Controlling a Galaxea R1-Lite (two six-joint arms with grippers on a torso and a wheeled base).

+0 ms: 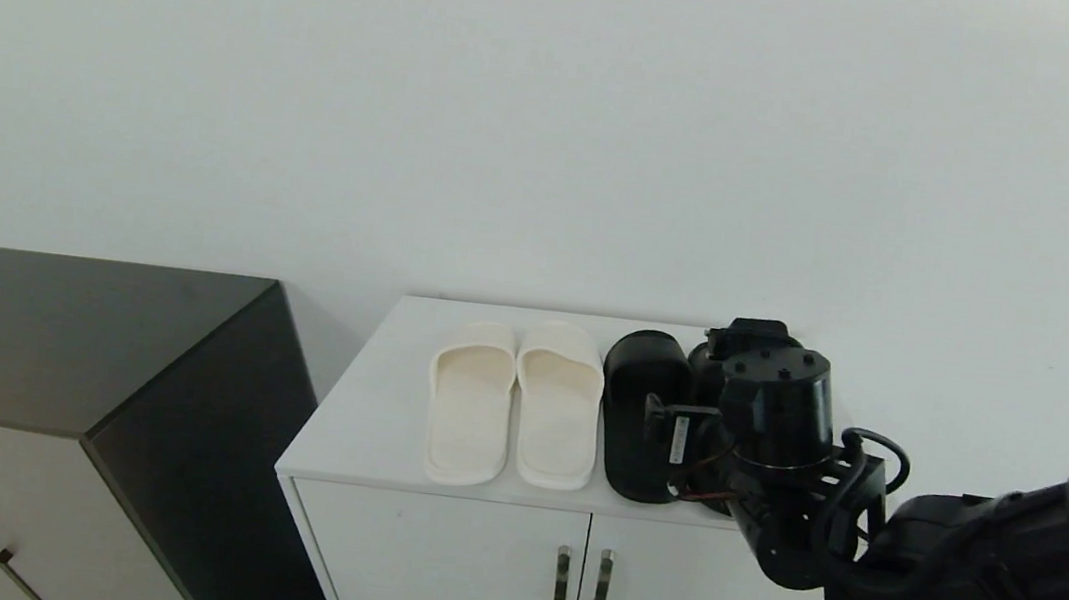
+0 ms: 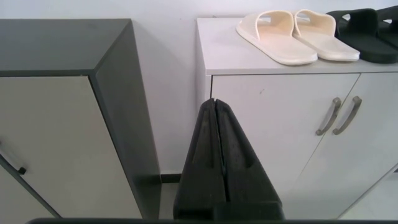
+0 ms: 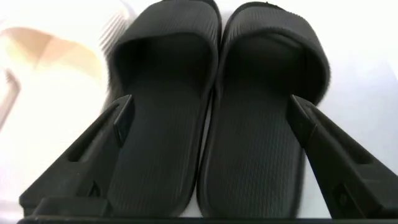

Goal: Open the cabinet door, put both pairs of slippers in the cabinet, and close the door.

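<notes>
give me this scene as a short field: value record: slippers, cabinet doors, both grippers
white cabinet: both doors shut, paired handles at the centre
white slippers: on the cabinet top, side by side, left of the black pair
black slippers: on the cabinet top, side by side, right end
right gripper: open, one finger at each outer side of the black slippers
left gripper: shut, empty, low in front of the cabinet's left side
dark cabinet: stands left of the white one
task state: door not yet opened, both pairs on top
</notes>
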